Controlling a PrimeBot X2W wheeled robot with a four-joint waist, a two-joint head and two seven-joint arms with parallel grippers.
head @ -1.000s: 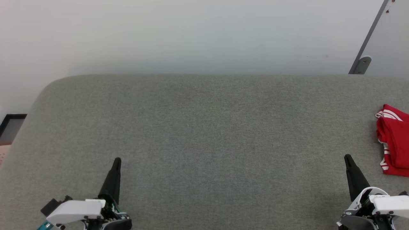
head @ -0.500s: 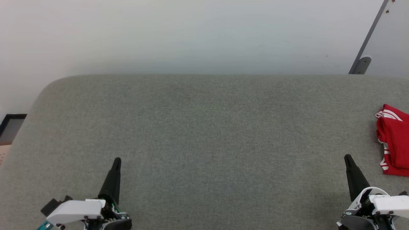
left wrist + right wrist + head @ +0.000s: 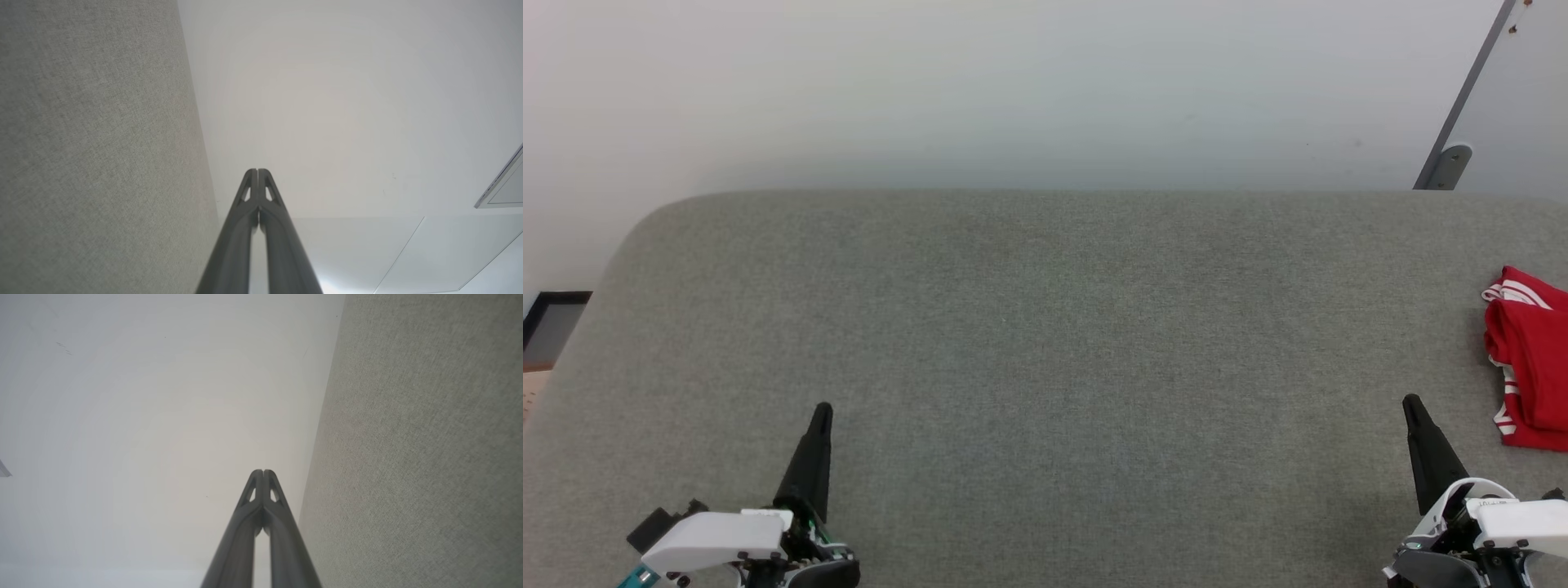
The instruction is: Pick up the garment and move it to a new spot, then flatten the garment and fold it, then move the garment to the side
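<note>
The shirt (image 3: 1531,367) lies folded in a compact bundle at the right edge of the grey table (image 3: 1045,343), well apart from the left gripper (image 3: 821,416) and the right gripper (image 3: 1411,406). Both hover over the table's near edge, fingers pressed together, holding nothing. The shirt looks light and limp, so I'd pinch a raised fold or the striped hem.

garment (image 3: 1529,359): bright red; white bands crossed by thin red lines along its left edges.
tabletop (image 3: 1045,327): grey-green woven cloth with a fine, even fleck.
wall (image 3: 1013,82): plain off-white.
left gripper (image 3: 822,408): black fingers; white housing; teal part at its base.
right gripper (image 3: 1410,402): black fingers; white housing over dark grey.
strip (image 3: 1462,98): mid-grey metal.
frame (image 3: 547,322): black border, grey inside.
</note>
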